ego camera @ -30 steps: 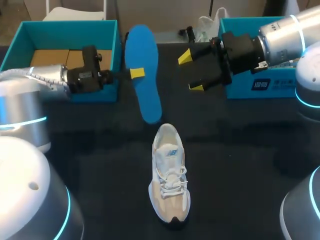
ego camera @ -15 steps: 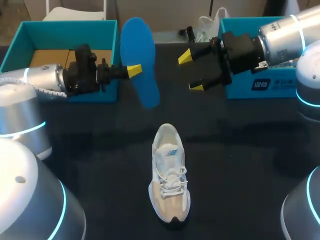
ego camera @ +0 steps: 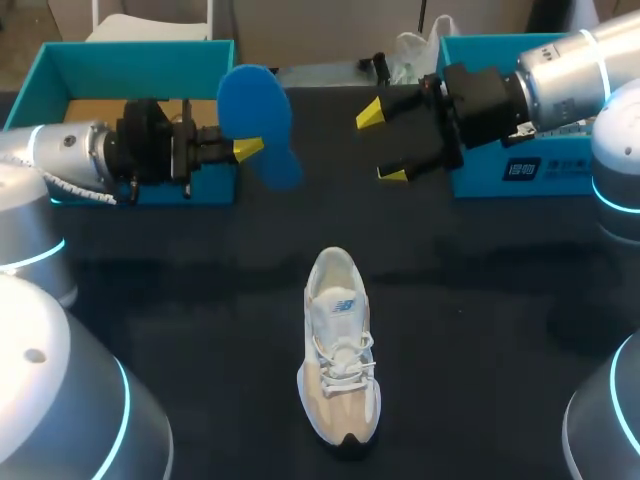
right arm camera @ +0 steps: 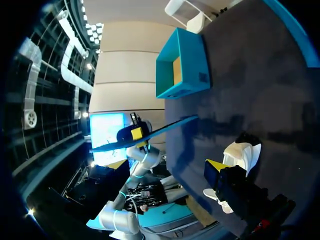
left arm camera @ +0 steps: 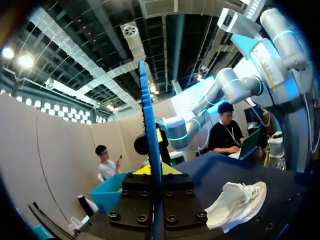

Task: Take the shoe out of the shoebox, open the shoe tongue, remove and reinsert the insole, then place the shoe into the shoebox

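Observation:
A white and beige shoe (ego camera: 340,345) lies on the dark table, toe toward the near edge. My left gripper (ego camera: 247,148) is shut on a blue insole (ego camera: 256,118) and holds it in the air in front of the left teal shoebox (ego camera: 140,48). The left wrist view shows the insole (left arm camera: 150,145) edge-on between the fingers, with the shoe (left arm camera: 235,202) on the table off to one side. My right gripper (ego camera: 380,143) hangs open and empty to the right of the insole. In the right wrist view one yellow fingertip (right arm camera: 216,166) is by the shoe (right arm camera: 243,151), the insole (right arm camera: 155,131) farther off.
A second teal box (ego camera: 520,172) stands at the back right, under my right arm. The left shoebox (right arm camera: 182,65) has a brown cardboard bottom. Bare dark tabletop surrounds the shoe.
My left gripper has swung the insole up and to the left, turning it so that it looks shorter and rounder. The right arm and the shoe have not moved.

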You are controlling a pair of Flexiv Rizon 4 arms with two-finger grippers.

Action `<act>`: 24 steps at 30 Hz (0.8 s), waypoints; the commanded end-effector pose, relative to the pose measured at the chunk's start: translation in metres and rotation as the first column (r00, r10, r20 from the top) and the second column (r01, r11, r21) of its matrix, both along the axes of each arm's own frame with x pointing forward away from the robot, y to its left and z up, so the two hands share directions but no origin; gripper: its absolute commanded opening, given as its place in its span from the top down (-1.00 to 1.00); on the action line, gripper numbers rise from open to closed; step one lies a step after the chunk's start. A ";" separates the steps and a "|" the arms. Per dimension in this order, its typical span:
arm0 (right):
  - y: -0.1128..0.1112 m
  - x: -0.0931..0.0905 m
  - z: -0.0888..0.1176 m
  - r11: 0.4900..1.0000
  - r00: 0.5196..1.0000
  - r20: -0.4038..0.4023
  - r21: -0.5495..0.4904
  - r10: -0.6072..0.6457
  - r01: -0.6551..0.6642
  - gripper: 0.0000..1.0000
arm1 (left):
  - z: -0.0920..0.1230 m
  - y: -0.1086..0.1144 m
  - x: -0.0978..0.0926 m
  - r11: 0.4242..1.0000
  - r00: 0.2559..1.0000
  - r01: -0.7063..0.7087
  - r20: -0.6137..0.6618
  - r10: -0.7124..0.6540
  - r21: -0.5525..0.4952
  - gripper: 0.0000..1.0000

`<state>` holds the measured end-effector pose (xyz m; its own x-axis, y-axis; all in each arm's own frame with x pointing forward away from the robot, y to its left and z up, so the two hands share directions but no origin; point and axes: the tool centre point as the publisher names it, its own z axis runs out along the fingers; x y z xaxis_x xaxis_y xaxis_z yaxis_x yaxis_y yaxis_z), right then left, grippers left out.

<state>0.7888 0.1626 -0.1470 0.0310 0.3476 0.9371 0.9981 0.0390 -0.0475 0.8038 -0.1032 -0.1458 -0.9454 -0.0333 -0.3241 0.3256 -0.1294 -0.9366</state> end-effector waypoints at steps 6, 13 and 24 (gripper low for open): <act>-0.005 0.005 -0.004 0.997 1.000 0.001 0.076 -0.006 0.006 -1.00 | 0.008 -0.006 -0.006 0.993 0.830 0.081 0.546 -0.116 0.088 1.00; -0.006 0.007 -0.007 0.986 1.000 -0.011 0.164 -0.028 0.029 -1.00 | 0.013 -0.006 -0.009 0.990 0.640 0.047 0.757 -0.135 0.137 1.00; -0.006 0.007 -0.008 0.984 0.999 -0.010 0.175 -0.033 0.034 -1.00 | 0.013 -0.006 -0.009 0.990 0.640 0.047 0.757 -0.135 0.137 1.00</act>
